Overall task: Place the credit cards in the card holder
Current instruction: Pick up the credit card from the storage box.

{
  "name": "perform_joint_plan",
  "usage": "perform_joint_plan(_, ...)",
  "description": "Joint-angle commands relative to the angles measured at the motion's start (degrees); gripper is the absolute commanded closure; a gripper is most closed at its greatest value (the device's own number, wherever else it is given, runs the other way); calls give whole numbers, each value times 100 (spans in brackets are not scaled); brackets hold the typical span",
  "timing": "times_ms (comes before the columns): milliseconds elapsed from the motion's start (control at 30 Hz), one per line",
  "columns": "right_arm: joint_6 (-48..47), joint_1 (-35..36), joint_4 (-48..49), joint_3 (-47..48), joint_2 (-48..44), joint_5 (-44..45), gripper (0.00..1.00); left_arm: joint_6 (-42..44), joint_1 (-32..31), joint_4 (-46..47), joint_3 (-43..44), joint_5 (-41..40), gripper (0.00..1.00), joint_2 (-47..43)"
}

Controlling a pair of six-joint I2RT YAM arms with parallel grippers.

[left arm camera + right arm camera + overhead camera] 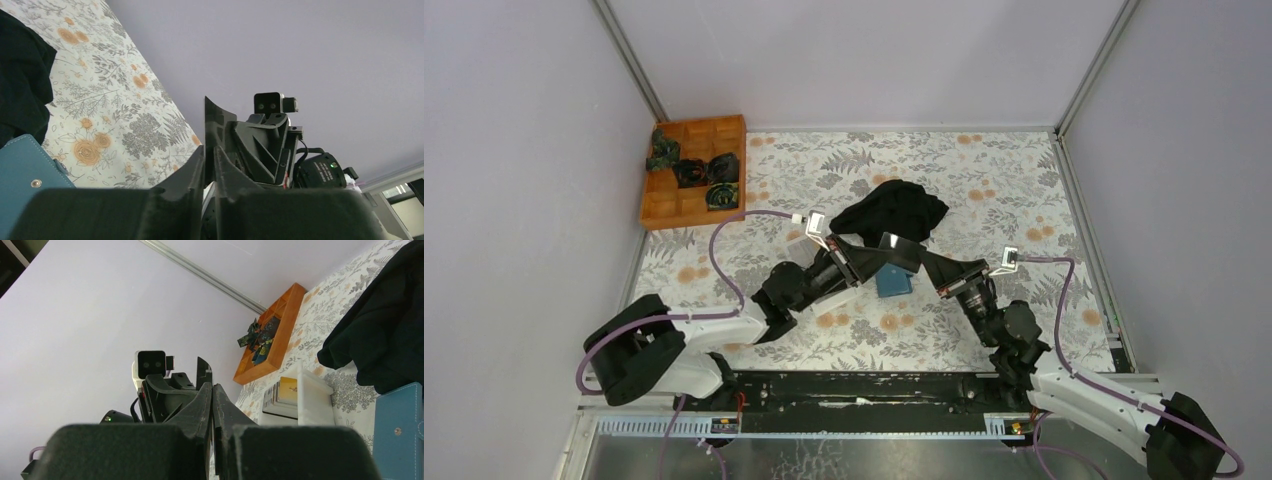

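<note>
- Floral-print table [984, 330] inside pale grey walls; both my arms meet above its middle.
- The black card [902, 251] hangs clear of the table between my two tools, edge-on to both wrist cameras.
- My right gripper [212, 405] is pinched flat on one end of that card.
- My left gripper [209, 167] has its fingers close on either side of the other end. A thin gap shows, so I cannot tell whether it bites yet.
- The card holder [892, 284] lies flat on the table just at 6 o'clock of the card. I cannot tell whether its slot is open.
- The black cloth [899, 208] is heaped at 12 o'clock of the card. The orange box [692, 175] sits far off at 10 o'clock.
- More credit cards [281, 394] stand stacked inside the white tray [312, 400], so most of the job seems left.
- I judge this a hand-over, so the receiving pinch must be firm and square before the other end lets go.
- A skewed hold would let the slick card pivot or drop.
- I would hold it near one short edge, leaving the far edge free to lead into the holder.
</note>
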Motion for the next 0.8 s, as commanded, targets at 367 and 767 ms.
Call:
perform_joint_plan(367,-1416,-49,-3133,908,-1748,-120,45,1443,772,-2298,592,1587,100,-837)
perform_joint_plan(767,-3544,-51,-5959,2930,-694,-629,41,1969,1092,-3740,1879,5041,100,307)
